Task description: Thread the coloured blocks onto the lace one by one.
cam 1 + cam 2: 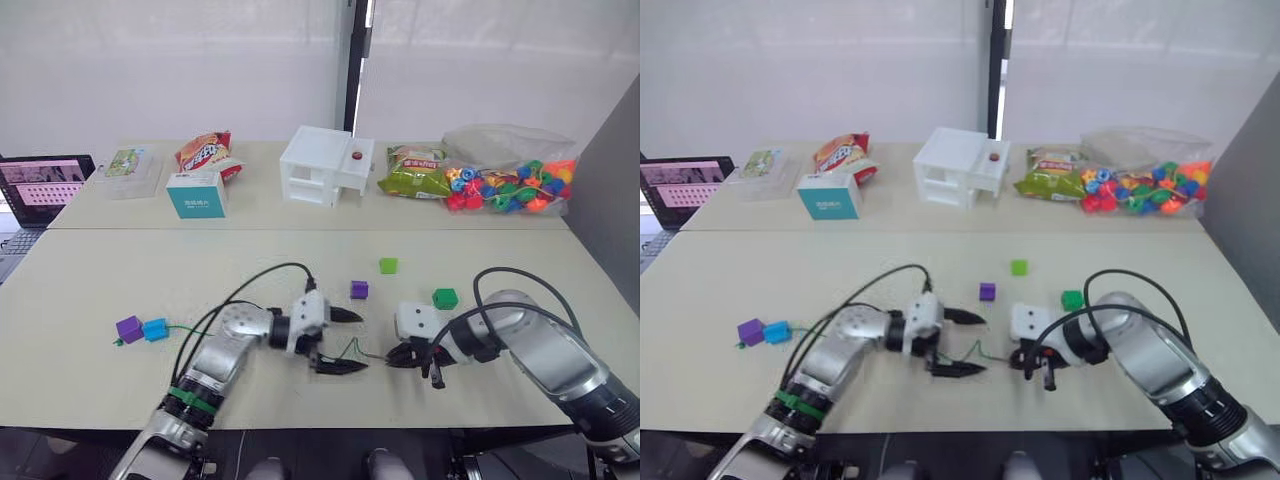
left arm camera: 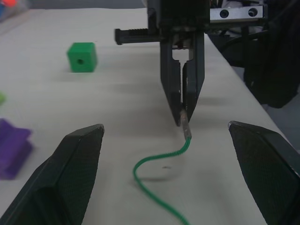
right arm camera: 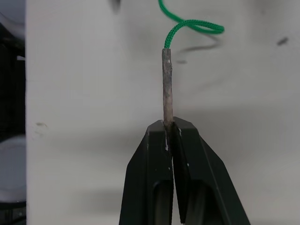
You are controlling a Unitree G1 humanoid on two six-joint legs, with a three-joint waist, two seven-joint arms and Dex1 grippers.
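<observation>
Pinching the lace's [image 3: 190, 24] grey tip [image 3: 167, 84] dead centre with the right gripper [image 3: 169, 125], fingers pressed flat together on the stiff end, rest of the tip poking straight out past the pads along the finger line. Sitting near the front edge of the worktop [image 1: 120, 280], roughly mid-width. Trailing off toward the left side as thin green cord, looping once just beyond the tip, then running on out to the purple block [image 1: 129, 328] and blue block [image 1: 155, 329] parked close to the front-left corner, looks like already strung, though hard to swear to from here.

Facing it with the left gripper [image 1: 338, 341], spread wide, nothing in it, one finger either side of the cord's loop and pointed right at the tip. So basically tip-to-tip, long axis of the needle lying roughly along the front edge.

Still loose: second purple block [image 1: 359, 289] just behind the left gripper, dark green block [image 1: 445, 298] just behind the right one, light green block [image 1: 388, 265] a bit further back toward the middle. Left arm clearly closer to the purple one, but probably grabbing the lace's grey tip next. Hole direction on the purple block not readable from these angles.
</observation>
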